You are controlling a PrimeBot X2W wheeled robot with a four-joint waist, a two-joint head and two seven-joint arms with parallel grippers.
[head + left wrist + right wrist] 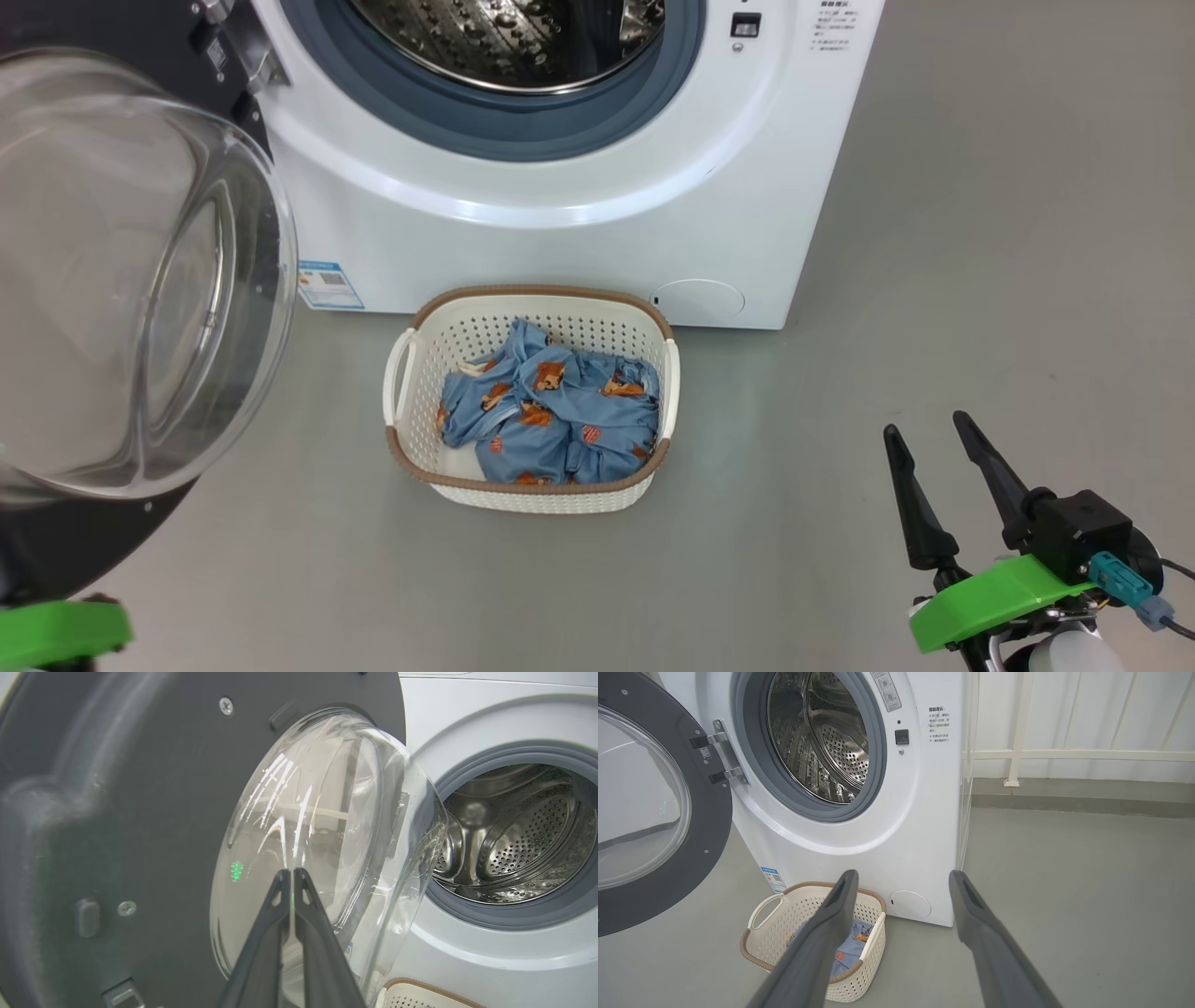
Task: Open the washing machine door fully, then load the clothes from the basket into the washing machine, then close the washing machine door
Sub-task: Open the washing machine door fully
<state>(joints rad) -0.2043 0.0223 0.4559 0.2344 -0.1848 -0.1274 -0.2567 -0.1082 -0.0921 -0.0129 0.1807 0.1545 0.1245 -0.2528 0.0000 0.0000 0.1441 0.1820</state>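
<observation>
The left gripper [292, 873], its fingers pressed together on nothing, points at the glass of the washing machine door [117, 812] just ahead of it. I think the tips could slip on that smooth curve. The right gripper [924, 425] stands wide, with the clothes [551, 411] in the basket [541, 291] ahead to its left.

Head looks down, wrists face washing machine [896, 830]

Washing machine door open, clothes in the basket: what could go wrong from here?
The shut left gripper points at the curved glass of the washing machine door; a push there might slip off. The clothes lie bundled in the basket, so the open right gripper may lift only part, and trailing fabric could snag the gasket.
</observation>
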